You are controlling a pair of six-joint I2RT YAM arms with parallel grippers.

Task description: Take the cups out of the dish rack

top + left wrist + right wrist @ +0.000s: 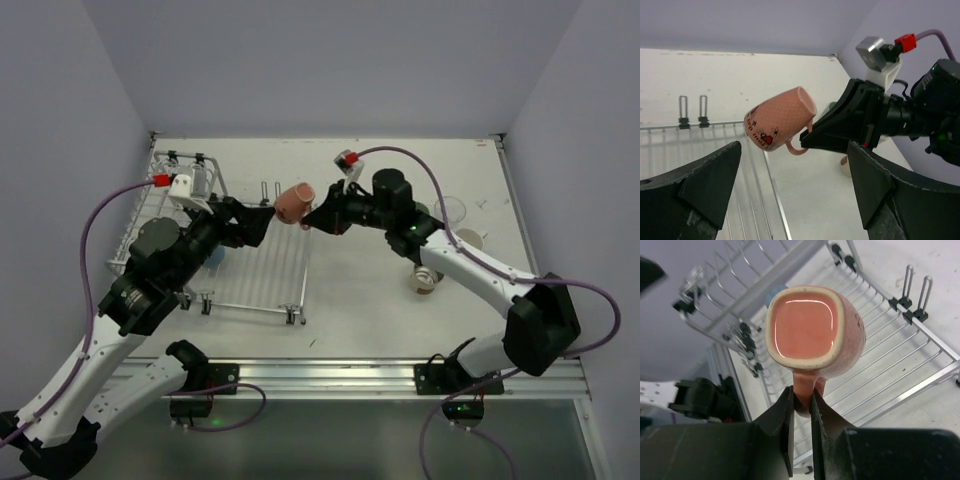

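A pink mug-shaped cup (294,203) with a cream rim hangs tilted in the air over the right edge of the silver wire dish rack (262,275). My right gripper (318,215) is shut on its handle; in the right wrist view the fingers (785,412) pinch the handle below the cup (810,330). My left gripper (262,222) stands open just left of the cup, apart from it. In the left wrist view the cup (780,120) floats beyond its wide-spread fingers (710,180). A blue cup (775,291) shows in the rack (900,355).
Right of the rack on the white table stand a clear cup (450,210), a cream one (468,238) and a brown one with a cream rim (425,280), partly behind my right arm. The rack's raised basket end (190,175) is at the far left. Walls close the back and sides.
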